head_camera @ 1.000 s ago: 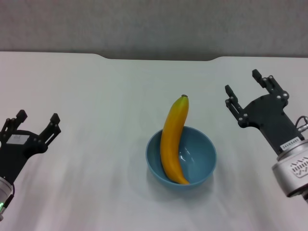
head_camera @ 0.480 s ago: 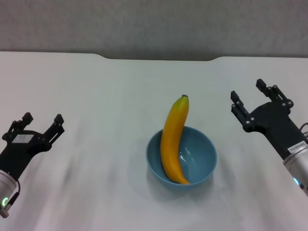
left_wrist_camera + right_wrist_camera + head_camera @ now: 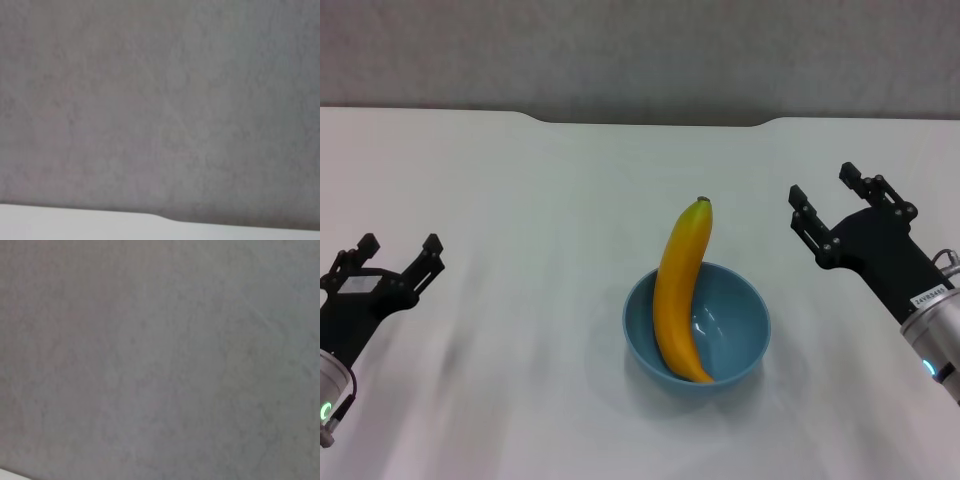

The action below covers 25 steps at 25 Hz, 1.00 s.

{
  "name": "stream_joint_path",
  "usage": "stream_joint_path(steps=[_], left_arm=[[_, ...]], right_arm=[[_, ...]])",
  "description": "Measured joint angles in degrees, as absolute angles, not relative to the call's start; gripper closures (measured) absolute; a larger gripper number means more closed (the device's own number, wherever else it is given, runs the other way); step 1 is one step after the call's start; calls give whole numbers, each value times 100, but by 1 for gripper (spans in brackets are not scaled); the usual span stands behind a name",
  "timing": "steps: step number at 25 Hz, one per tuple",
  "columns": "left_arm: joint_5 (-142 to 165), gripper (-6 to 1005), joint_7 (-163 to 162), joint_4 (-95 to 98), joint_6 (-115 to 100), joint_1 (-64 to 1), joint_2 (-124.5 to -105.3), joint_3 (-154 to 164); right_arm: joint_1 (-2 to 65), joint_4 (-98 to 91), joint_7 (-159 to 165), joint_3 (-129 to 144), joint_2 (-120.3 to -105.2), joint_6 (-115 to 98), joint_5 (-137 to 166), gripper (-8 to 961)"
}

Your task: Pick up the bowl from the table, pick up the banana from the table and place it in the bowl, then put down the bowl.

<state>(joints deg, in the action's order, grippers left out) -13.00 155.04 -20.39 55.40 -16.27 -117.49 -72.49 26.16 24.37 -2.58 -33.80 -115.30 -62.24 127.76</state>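
The light-blue bowl (image 3: 698,329) stands on the white table (image 3: 520,200) near the middle. The yellow-orange banana (image 3: 680,290) lies in the bowl, its stem end leaning over the far rim and pointing away. My left gripper (image 3: 398,256) is open and empty, well to the left of the bowl above the table. My right gripper (image 3: 825,195) is open and empty, to the right of the bowl and a little beyond it. Neither gripper touches the bowl or the banana. The wrist views show neither thing.
The table's far edge has a shallow notch (image 3: 650,122) with a grey wall behind it. The left wrist view shows the grey wall and a strip of the table edge (image 3: 75,214). The right wrist view shows only the wall.
Both arms shifted slightly: the left gripper moved back a little to the left, the right gripper moved a little down. The bowl and banana have not moved.
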Motion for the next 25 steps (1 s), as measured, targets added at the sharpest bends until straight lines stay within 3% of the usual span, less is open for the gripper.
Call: stream_joint_path(steps=[25], left_arm=[[-1530, 96, 15512, -1943, 5487, -1625, -11777, -7225]], right_arm=[[2554, 2185, -58, -3357, -11540, -6093, 12701, 285]])
